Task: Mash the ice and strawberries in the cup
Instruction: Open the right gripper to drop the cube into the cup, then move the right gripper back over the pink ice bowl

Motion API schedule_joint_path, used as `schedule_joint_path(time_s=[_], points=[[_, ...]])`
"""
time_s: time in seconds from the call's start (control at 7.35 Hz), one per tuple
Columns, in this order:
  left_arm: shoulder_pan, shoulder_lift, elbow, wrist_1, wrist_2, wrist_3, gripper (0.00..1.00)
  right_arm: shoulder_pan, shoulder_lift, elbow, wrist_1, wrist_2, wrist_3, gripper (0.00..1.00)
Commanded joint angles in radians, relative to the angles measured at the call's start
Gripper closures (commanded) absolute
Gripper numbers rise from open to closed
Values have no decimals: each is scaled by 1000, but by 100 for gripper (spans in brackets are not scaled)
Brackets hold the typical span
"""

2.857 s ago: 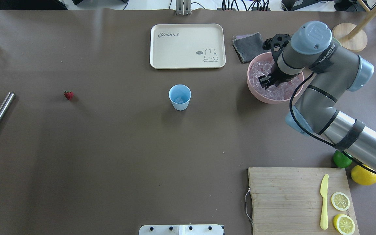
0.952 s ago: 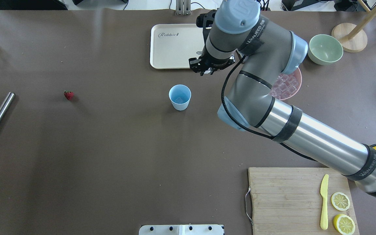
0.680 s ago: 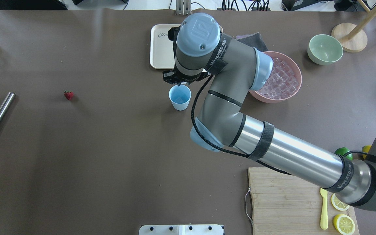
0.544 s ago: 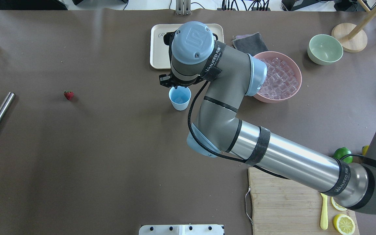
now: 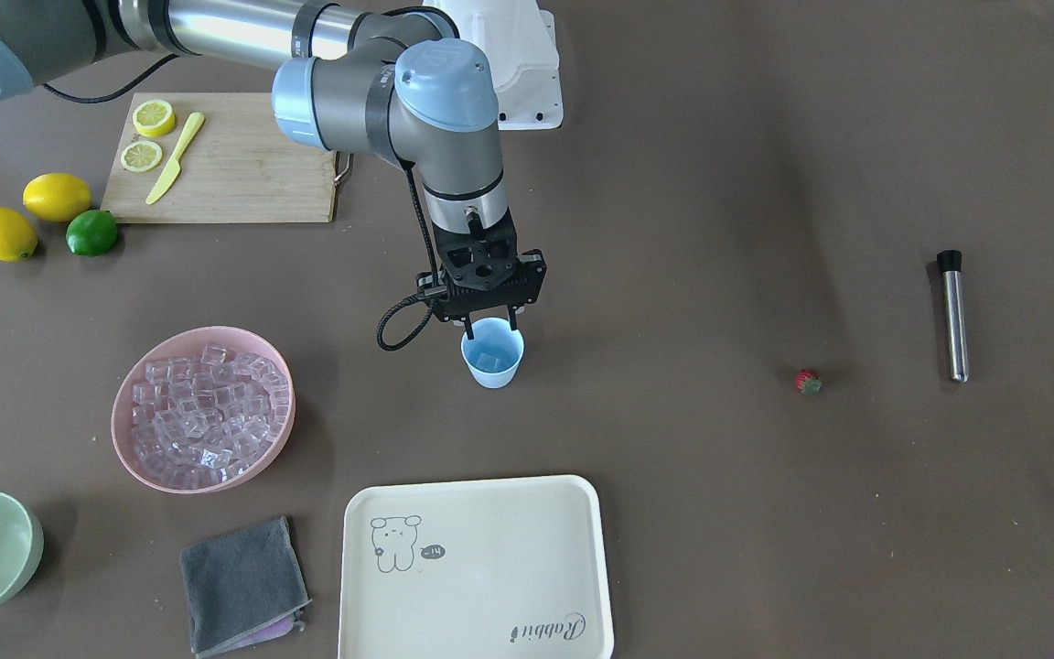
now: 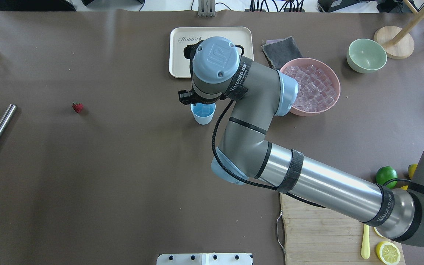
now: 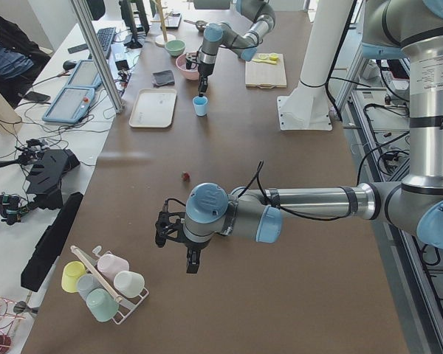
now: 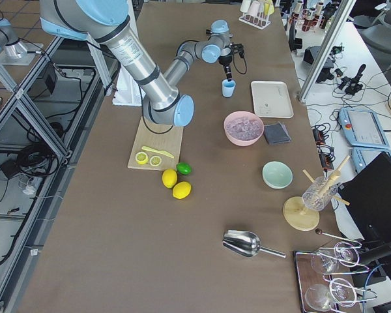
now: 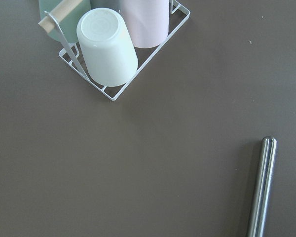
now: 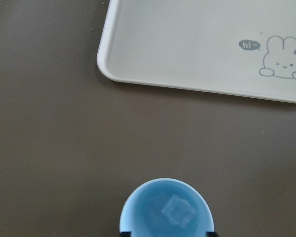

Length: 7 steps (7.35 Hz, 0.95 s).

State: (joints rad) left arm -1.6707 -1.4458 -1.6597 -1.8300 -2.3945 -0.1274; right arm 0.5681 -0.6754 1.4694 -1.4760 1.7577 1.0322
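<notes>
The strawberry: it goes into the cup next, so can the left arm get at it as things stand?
Probably yes. The strawberry lies alone on bare table on the left arm's side, the left hand hovers not far from it, and nothing stands between them.

The cream tray [image 6: 182,62], upper middle of the overhead view, bears the script word "Rabbit" in its upper left corner. In the front-facing view the same word stands upside down at the tray's lower right. A small dark speech bubble [image 10: 249,45] printed on the tray reads "hi~", beside a line drawing of a rabbit, at the upper right of the right wrist view. The black strap [image 6: 238,71] round the right arm [image 6: 326,186] carries white capitals that read roughly "WANJEED". A second strap [image 6: 383,210] at lower right repeats them. The blue joint cap [image 6: 215,59] shows an embossed "UR" logo.
</notes>
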Motion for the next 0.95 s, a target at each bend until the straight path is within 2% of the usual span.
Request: schedule_joint_path(time_s=[0.0,0.14,0.27,0.41,0.54,0.82], points=[[-1,4,-2,0,0,0,2,1,-7,12,-6,0,-7,1],[0,4,0,0,-9,0,2,27,-41,26,-4,11,-21,0],[-1,5,3,0,-12,0,2,79,-55,29,-21,78,-120,0],[-1,15,0,0,-12,0,2,128,-119,75,-15,126,-165,0],[-1,18,0,-2,-12,2,2,166,-194,139,-14,137,-172,1],[-1,27,3,-2,-12,5,2,219,-342,189,-7,138,-318,6]])
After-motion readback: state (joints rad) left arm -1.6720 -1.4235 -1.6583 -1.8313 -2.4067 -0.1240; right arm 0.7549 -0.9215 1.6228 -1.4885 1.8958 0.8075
